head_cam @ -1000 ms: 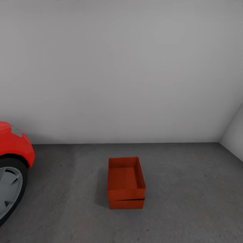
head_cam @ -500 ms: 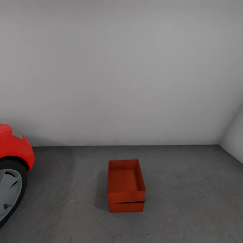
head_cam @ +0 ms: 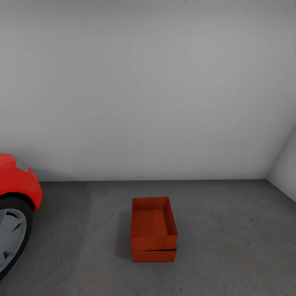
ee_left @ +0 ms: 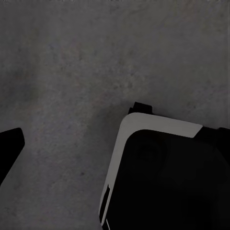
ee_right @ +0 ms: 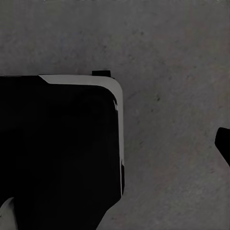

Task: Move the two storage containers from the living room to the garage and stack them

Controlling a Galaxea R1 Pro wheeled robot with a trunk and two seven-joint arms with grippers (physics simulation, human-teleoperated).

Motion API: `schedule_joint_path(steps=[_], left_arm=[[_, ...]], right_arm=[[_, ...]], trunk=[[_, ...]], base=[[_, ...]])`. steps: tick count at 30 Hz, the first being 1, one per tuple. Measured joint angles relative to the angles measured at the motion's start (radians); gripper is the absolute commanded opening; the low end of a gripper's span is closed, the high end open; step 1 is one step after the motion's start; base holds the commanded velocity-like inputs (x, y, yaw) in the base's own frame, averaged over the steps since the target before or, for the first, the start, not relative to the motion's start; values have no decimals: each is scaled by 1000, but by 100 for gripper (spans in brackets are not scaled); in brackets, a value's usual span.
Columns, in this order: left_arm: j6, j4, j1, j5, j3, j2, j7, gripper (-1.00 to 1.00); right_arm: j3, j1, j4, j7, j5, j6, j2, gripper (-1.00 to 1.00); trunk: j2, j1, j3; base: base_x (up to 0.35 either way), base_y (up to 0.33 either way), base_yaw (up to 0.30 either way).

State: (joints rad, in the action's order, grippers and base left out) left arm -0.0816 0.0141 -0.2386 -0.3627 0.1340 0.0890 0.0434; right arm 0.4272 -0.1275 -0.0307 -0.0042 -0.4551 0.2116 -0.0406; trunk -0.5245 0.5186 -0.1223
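The two storage containers stand stacked on the garage's dark grey floor [head_cam: 230,234], in the lower middle of the head view. The upper container [head_cam: 153,222] is open-topped and empty, and sits a little askew on the lower container [head_cam: 154,255], with a thin dark gap between them. Both wrist views look down at bare concrete. A dark fingertip [ee_left: 9,146] of my left gripper [ee_left: 115,148] shows at one edge of the left wrist view. My right gripper [ee_right: 115,143] shows one fingertip [ee_right: 224,143] at the picture's edge. Both grippers are open and hold nothing.
A red car [head_cam: 18,181] with a grey wheel [head_cam: 10,238] stands at the left. A plain grey wall [head_cam: 148,102] closes the back and a side wall [head_cam: 285,168] the far right. My black-and-white base [ee_left: 167,182] shows under the left wrist, and the base [ee_right: 57,143] under the right.
The whole head picture has slid slightly downward, so the camera has moved. The stacked containers and the car stay where they were on the floor.
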Motion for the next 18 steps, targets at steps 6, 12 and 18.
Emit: schedule_joint_path(steps=[6,12,18], left_arm=[[0,0,0,0,0,0,0,100],[0,0,0,0,0,0,0,100],[0,0,0,0,0,0,0,100]], right_arm=[[0,0,0,0,0,0,1,100],[0,0,0,0,-1,0,0,100],[0,0,0,-3,-3,1,1,100]], trunk=[[0,0,10],[0,0,19],[0,0,29]], base=[[0,0,0],[0,0,0],[0,0,0]])
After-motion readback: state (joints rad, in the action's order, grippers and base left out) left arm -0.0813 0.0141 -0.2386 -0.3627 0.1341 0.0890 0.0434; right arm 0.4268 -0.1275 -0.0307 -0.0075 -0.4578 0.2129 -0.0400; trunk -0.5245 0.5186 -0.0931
